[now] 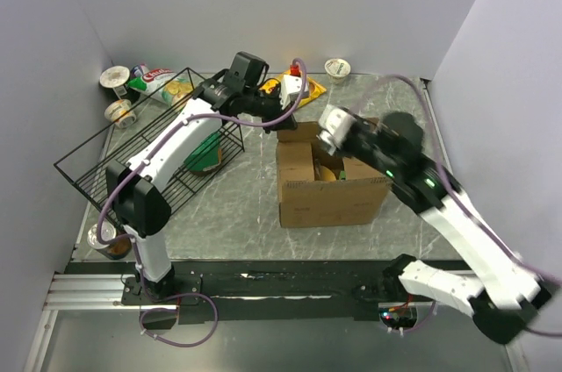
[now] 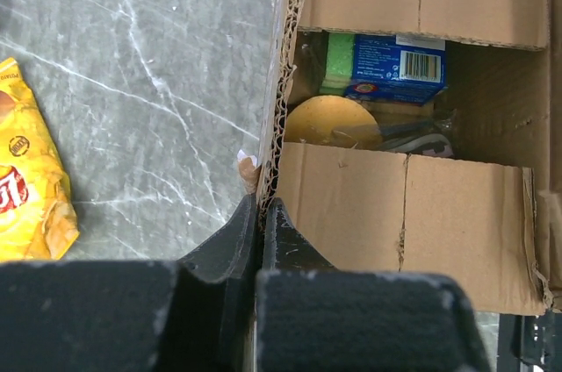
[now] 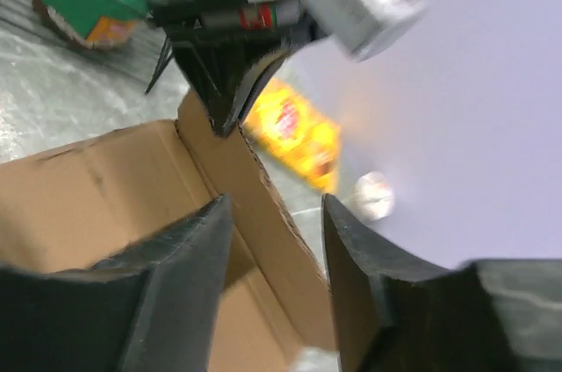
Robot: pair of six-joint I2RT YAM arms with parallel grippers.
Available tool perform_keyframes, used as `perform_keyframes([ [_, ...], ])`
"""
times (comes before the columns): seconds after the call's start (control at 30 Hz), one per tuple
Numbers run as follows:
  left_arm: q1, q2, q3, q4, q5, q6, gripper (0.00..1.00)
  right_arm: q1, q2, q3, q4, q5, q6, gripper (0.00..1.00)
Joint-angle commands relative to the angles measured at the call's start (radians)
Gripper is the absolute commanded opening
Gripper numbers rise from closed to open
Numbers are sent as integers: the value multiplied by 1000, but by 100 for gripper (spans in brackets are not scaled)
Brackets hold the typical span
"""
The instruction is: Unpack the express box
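Left gripper [image 2: 262, 216] is clamped on a flap edge of the express box [image 1: 329, 192]. Right gripper [image 3: 274, 207] hangs over the rim, jaws apart. The box sits mid-table beside the wire basket [image 1: 105, 170]. Recommendation: pin the flap back and lift out 1 item.

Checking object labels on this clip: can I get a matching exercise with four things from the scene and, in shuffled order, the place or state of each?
Things:
1. left fingers
2. blue carton
3. yellow chip bag
4. wire basket

Places or states:
A. flat on the table, beside the box
B. shut on a flap edge of the express box
C. inside the box
D. black, standing left of the box

Pairs: 1-B; 2-C; 3-A; 4-D
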Motion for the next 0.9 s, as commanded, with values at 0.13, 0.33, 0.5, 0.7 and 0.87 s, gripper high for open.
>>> perform_keyframes([
  [0.13,-7,-60,-52,68,40,-72,1,-47,53,1,-127,-148,43,45],
  [0.33,-2,-9,-2,88,24,-100,1,-44,-120,-94,-296,-285,-19,41],
  [0.5,-1,16,23,99,20,-115,1,-44,-229,-204,-409,-343,-20,37],
  [0.7,1,22,23,108,27,-135,1,-49,-289,-361,-457,-339,-88,35],
  [0.87,1,19,12,96,26,-120,1,-52,-303,-300,-476,-348,-47,26],
])
